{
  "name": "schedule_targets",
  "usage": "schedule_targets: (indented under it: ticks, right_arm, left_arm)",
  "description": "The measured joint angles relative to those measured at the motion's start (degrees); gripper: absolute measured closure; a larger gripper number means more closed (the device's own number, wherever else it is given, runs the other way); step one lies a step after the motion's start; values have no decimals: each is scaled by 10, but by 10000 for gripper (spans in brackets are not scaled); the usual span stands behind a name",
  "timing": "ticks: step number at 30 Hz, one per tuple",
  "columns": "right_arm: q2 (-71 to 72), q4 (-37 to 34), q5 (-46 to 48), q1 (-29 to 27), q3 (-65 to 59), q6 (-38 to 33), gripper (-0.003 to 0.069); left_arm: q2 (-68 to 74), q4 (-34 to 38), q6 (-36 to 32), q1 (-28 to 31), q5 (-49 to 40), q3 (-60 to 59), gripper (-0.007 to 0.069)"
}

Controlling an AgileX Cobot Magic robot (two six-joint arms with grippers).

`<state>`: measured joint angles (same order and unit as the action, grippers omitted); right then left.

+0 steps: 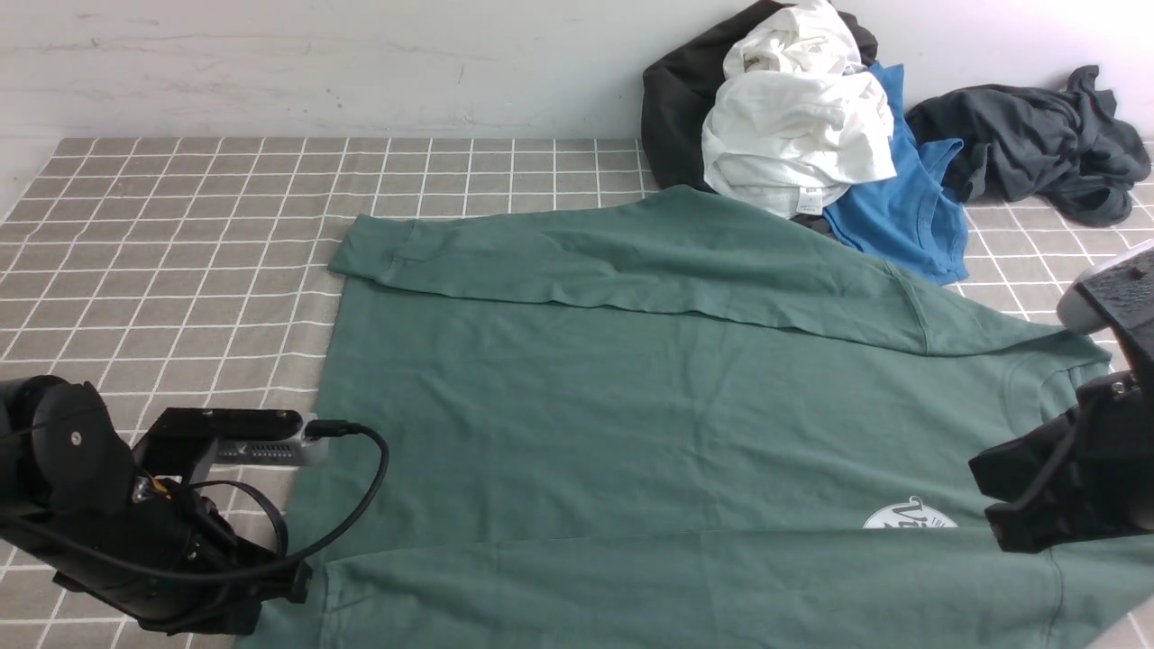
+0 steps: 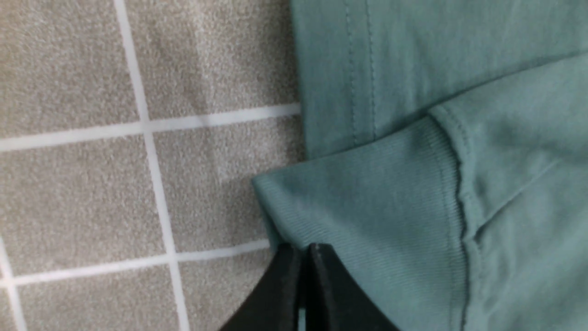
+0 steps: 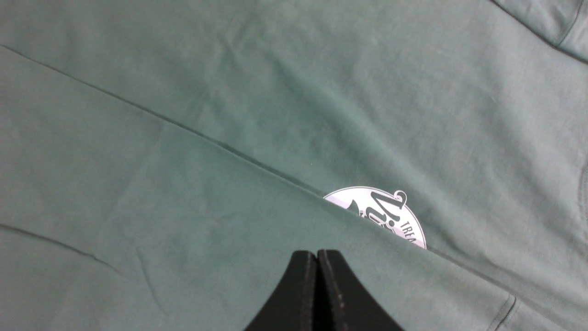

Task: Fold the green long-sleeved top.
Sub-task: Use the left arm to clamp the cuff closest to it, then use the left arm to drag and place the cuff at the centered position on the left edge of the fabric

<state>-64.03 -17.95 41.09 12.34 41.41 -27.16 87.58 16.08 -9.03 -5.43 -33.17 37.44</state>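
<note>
The top (image 1: 631, 406) lies flat on the checked worktop (image 1: 180, 225), collar toward the robot's right and hem toward its left. The far sleeve (image 1: 631, 261) and the near sleeve (image 1: 676, 586) are both laid across the body.

The left claw (image 2: 303, 250) is pinched shut at the corner of the near sleeve's cuff (image 2: 358, 207). It may be nipping a thread of rib, but the wrist view does not settle that. The right claw (image 3: 317, 255) is also closed, with nothing in it, and hangs over the near sleeve just beside the logo (image 3: 386, 211).

With the sleeves in, lifting the near cuff toward the far side looks next, and then the body fold. To do it well, each claw should open and take the body and the sleeve layer together at the near edge. Both should lift evenly and carry the edge over without dragging the sleeves askew.

The logo is half hidden under the sleeve. It shows a script "Vi" and small capitals "TRE". The neck label (image 1: 805, 203) on the white garment (image 1: 793, 135) behind is too small to read.
</note>
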Motion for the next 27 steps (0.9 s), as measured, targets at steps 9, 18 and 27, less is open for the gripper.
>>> schedule_targets:
  ticks: [9, 18, 27]
  right_arm:
    - [0, -1, 0, 0, 0, -1, 669]
    - [0, 0, -5, 0, 0, -1, 669]
    - [0, 5, -9, 0, 0, -1, 669]
  left_arm:
    - [-35, 10, -6, 0, -77, 63, 631]
    - [-60, 11, -19, -31, -123, 203, 631]
    - [-49, -50, -31, -52, -108, 313, 631]
